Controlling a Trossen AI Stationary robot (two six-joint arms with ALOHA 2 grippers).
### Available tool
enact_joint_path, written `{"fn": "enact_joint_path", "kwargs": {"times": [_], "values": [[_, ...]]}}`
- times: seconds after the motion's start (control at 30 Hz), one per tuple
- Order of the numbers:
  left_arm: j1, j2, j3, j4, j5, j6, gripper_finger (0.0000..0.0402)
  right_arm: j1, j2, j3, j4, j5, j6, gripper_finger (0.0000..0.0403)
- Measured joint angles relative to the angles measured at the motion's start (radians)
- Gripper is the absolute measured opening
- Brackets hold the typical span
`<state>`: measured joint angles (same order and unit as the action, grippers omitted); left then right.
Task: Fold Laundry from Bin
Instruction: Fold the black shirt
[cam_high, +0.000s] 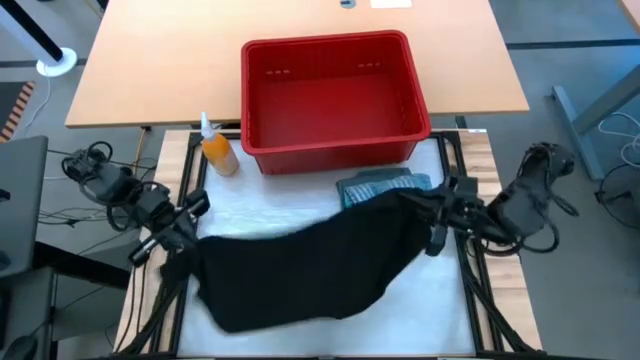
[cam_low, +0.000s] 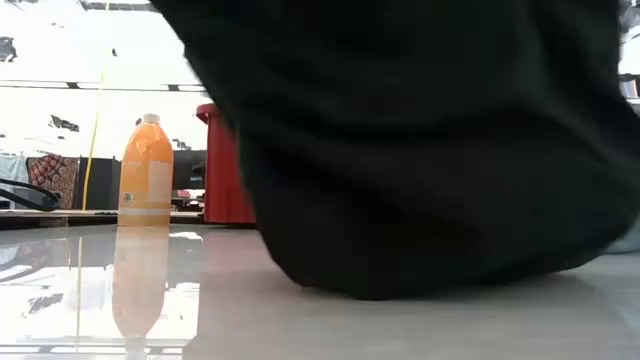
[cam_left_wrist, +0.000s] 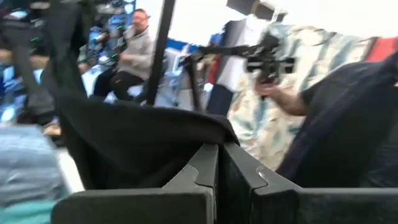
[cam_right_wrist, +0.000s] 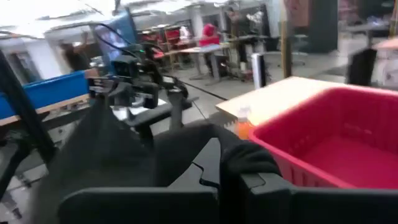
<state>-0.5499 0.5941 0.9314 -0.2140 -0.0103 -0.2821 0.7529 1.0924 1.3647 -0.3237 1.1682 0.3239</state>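
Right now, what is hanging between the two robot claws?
A large black garment, stretched from the left gripper to the right gripper, both shut on its edges. The high view shows it best.

Overhead looks straight down; low sits table-level, close; both share the black garment (cam_high: 310, 265)

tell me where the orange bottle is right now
In the high view the orange bottle stands upright on the table's left side, just off the red bin's front-left corner and beyond the black garment stretched between the two grippers.
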Motion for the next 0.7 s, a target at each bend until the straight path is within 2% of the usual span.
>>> {"fn": "enact_joint_path", "kwargs": {"times": [0.13,0.23,0.3,0.37,0.47,0.53,0.63,0.7], "values": [[0.000,0.002,0.000,-0.082,-0.084,-0.013,0.0000,-0.043,0.017,0.001,-0.062,-0.007,0.075,0.0027],[0.000,0.001,0.000,-0.160,-0.157,-0.055,0.0000,-0.067,0.023,0.000,-0.061,-0.021,0.076,0.0027],[0.000,0.001,0.000,-0.191,-0.165,-0.077,0.0000,-0.074,0.020,-0.001,-0.038,-0.031,0.066,0.0027],[0.000,0.002,0.000,-0.206,-0.181,-0.079,0.0000,-0.084,0.008,0.001,-0.033,-0.075,0.063,0.0027],[0.000,0.001,0.000,-0.209,-0.266,-0.088,0.0000,-0.105,0.010,0.001,-0.033,-0.165,0.069,0.0027],[0.000,0.002,0.000,-0.212,-0.294,-0.097,0.0000,-0.135,0.027,0.001,-0.001,-0.268,0.067,0.0027],[0.000,0.016,0.000,-0.210,-0.282,-0.086,0.0000,-0.168,0.062,0.001,0.092,-0.600,0.028,0.0027],[0.000,0.019,0.000,-0.211,-0.278,-0.086,0.0000,-0.182,0.091,0.000,0.150,-0.781,0.015,0.0027]]}}
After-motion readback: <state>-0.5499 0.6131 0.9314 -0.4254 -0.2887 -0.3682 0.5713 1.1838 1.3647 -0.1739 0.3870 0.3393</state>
